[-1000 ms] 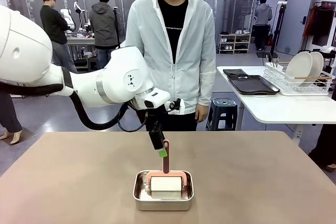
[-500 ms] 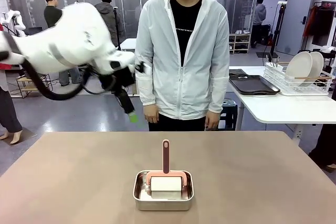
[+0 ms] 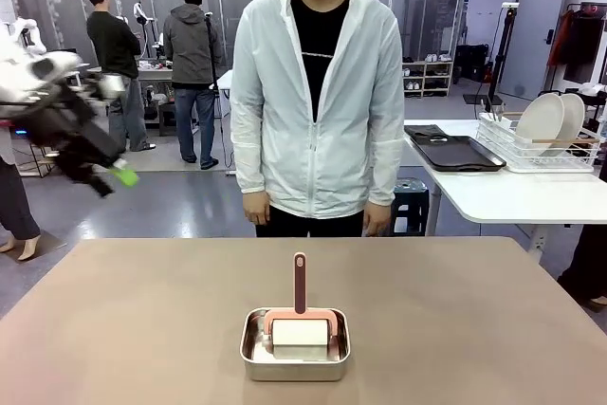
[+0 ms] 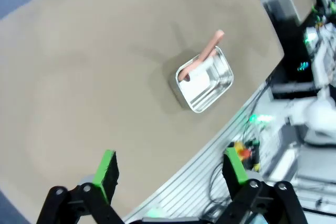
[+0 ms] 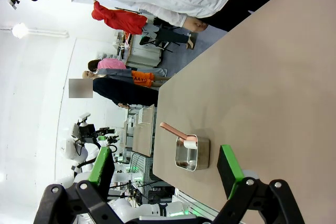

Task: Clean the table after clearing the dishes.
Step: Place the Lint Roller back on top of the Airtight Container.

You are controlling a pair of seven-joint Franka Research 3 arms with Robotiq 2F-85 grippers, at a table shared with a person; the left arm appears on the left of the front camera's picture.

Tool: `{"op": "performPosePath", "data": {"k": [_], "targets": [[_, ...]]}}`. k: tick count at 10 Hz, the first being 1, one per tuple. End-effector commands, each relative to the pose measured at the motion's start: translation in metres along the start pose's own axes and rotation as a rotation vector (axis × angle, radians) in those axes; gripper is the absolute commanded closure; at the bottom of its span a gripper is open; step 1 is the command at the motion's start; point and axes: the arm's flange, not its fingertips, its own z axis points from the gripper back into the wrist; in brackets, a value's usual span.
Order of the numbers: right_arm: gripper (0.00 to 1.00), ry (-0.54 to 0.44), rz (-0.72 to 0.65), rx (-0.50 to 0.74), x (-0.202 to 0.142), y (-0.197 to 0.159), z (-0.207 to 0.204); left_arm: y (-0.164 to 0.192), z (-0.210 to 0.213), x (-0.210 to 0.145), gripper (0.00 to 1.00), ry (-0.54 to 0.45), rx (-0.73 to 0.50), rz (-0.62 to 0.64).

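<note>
The pinkish-brown table [image 3: 142,320] carries a small steel pan [image 3: 296,356] at front centre. In the pan rests a cleaning roller with a white roll and an upright pink handle [image 3: 300,282]. My left gripper [image 3: 114,177] hangs blurred, high off the far left, well away from the pan. From the left wrist, the gripper [image 4: 170,169] is open and empty, looking down on the table [image 4: 94,77] and the pan [image 4: 206,80]. My right gripper [image 5: 165,166] is open and empty too, with the pan [image 5: 192,153] far beyond it. The dishes [image 3: 548,120], white plates, stand in a wire rack.
A person in a white jacket [image 3: 318,111] stands at the table's far edge, hands down. The rack sits on a white side table [image 3: 512,198] at the right, next to dark trays [image 3: 455,152]. Other people stand farther back.
My left arm has drawn back from the roller's handle, swinging up and away to the far left. The roller stays in the pan. The person has shifted slightly.
</note>
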Motion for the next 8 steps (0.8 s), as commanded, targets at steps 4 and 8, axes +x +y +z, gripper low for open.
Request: {"op": "performPosePath", "data": {"k": [4, 8], "targets": [[0.0, 0.004, 0.003, 0.008, -0.001, 0.003, 0.0, 0.121, 0.057, -0.138, 0.0, -0.544, -0.246, 0.301], [0.0, 0.004, 0.003, 0.008, -0.001, 0.003, 0.0, 0.185, 0.039, -0.178, 0.0, -0.67, -0.288, 0.375]]}}
